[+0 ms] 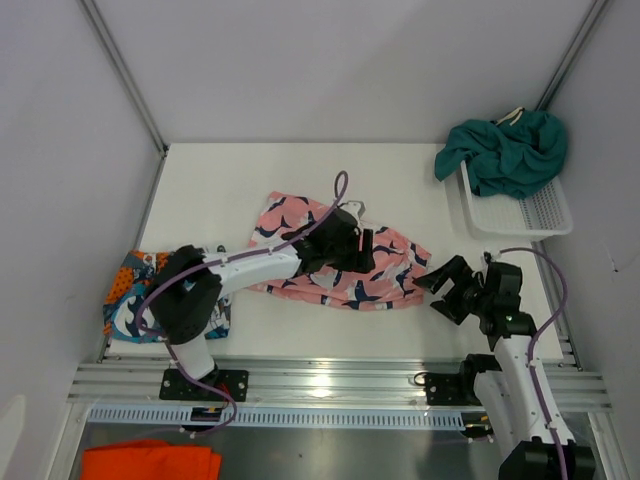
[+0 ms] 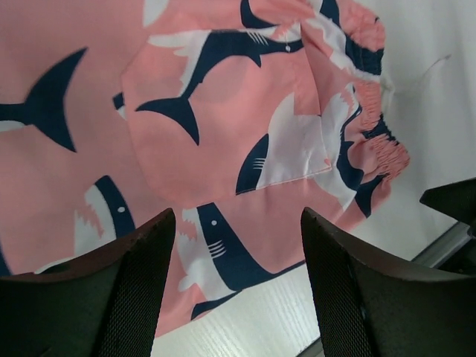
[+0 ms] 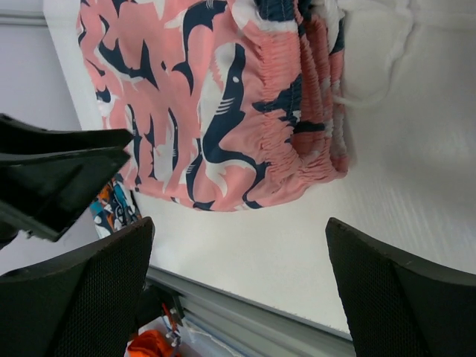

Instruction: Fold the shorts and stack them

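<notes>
Two arms (image 1: 250, 266) (image 1: 517, 352), three shorts (image 1: 300, 222) (image 1: 128, 290) (image 1: 510, 152), one basket (image 1: 520, 226)

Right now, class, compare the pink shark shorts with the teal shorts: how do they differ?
The pink shark shorts lie spread on the table; the teal shorts sit bunched on the basket. The pink shark shorts are printed, the teal shorts plain. Both are soft fabric.

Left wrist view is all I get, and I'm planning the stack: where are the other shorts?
Observer: The teal shorts sit bunched in the white basket, far right.
Operator: And a third pair?
Observer: The blue-orange printed shorts lie at the table's near-left edge, partly hidden by the left arm.
Operator: Is the other arm holding anything?
Observer: No, the right gripper is open beside the pink shorts, holding nothing.
</notes>
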`<state>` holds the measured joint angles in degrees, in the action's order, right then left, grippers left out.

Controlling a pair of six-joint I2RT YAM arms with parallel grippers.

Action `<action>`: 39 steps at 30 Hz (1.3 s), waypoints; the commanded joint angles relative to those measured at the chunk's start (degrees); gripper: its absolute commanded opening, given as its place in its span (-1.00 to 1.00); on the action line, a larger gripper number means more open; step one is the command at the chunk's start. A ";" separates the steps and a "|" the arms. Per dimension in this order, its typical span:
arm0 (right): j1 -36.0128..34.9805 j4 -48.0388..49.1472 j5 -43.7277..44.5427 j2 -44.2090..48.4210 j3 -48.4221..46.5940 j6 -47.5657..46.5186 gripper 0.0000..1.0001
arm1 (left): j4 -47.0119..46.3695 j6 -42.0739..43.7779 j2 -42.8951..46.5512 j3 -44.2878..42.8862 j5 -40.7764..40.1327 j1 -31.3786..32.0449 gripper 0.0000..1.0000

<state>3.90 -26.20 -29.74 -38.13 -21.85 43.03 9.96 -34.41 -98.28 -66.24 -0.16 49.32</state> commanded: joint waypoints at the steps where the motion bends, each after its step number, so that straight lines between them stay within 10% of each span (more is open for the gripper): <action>1: 0.58 1.14 -4.53 -0.71 3.90 3.55 0.99 | -2.22 1.80 -4.28 -5.55 -1.86 2.79 0.41; 22: 2.16 32.16 -2.17 -23.47 11.13 15.51 0.99 | 8.76 2.42 -19.23 -16.55 -7.83 9.04 0.34; 39: -1.70 24.96 11.27 -26.82 4.53 10.94 0.88 | 5.43 2.77 -23.71 -14.54 -6.61 10.18 0.30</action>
<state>3.49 4.21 -27.11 -64.29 -16.25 57.67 14.46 -32.49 -118.85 -81.41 -7.99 58.61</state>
